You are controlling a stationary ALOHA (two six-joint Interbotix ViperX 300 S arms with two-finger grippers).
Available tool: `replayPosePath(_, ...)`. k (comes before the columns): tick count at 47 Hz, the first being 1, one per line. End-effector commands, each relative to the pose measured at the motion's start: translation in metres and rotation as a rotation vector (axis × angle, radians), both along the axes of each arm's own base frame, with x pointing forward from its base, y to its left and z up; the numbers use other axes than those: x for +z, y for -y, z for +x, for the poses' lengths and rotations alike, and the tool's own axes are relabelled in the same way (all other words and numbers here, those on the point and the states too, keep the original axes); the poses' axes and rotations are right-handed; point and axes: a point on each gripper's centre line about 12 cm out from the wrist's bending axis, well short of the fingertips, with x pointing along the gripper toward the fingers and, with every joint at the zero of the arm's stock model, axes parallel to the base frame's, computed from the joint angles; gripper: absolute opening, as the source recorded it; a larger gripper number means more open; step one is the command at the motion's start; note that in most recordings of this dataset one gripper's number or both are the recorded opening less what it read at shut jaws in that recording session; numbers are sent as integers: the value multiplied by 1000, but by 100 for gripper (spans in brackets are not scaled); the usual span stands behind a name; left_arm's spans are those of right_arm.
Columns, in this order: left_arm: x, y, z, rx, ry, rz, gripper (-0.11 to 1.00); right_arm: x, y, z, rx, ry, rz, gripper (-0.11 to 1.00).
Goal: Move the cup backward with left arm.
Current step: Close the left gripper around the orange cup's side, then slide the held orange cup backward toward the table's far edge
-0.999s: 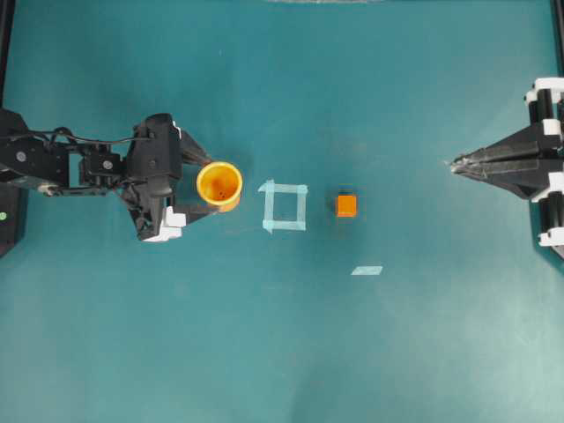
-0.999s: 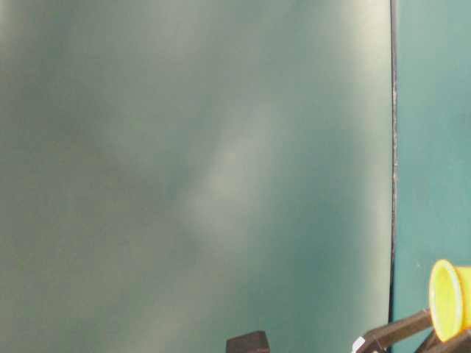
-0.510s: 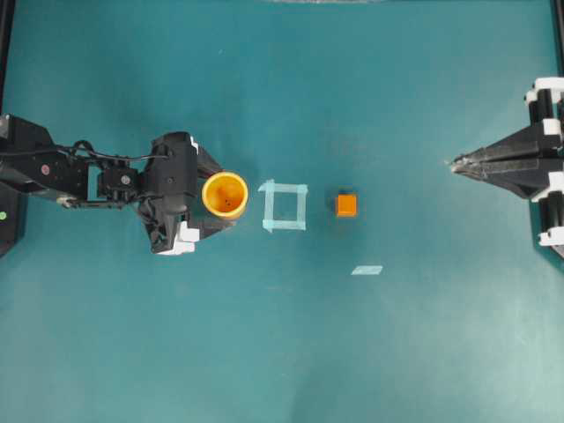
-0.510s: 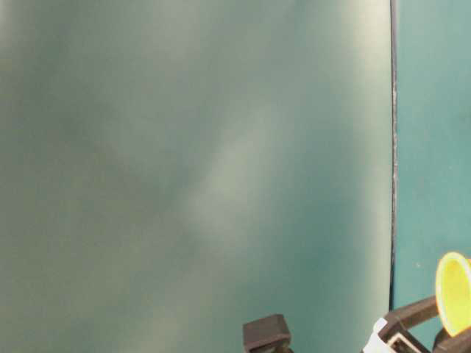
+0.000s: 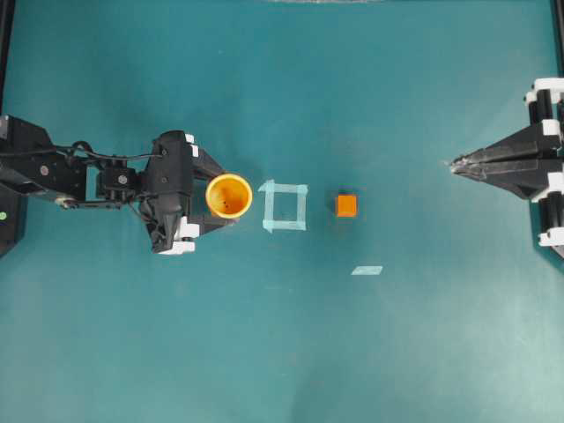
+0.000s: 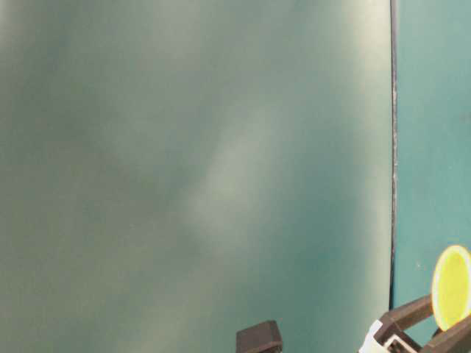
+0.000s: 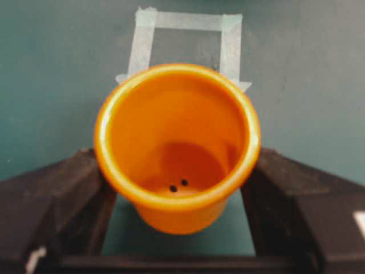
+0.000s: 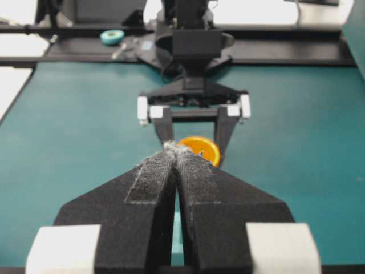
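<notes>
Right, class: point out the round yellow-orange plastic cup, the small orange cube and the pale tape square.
Round yellow-orange plastic cup [image 5: 229,195], overhead view, inside bottom.
Small orange cube [image 5: 346,205], overhead view, top face.
Pale tape square [image 5: 269,205], overhead view, left strip.

A tape square [image 5: 285,206] lies flat mid-worktop [image 5: 282,352]. Just right of it, apart, sits an orange cube [image 5: 346,205]. A short tape strip [image 5: 367,270] lies below the cube. A tape roll [image 8: 112,36] rests beyond the worktop's far edge.
</notes>
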Motion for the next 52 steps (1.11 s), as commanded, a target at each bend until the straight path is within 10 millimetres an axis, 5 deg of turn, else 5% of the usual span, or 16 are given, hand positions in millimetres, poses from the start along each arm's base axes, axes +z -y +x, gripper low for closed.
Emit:
replayPosePath(1,13,0,3,-3,49,8,64,12,0,3,0,29,3,0)
replayPosePath(21,21,-14,5,36,108,18,64,12,0,3,-1,25,5,0)
replayPosePath(52,23,-84,-5,233,133,44,64,12,0,3,0,25,3,0)
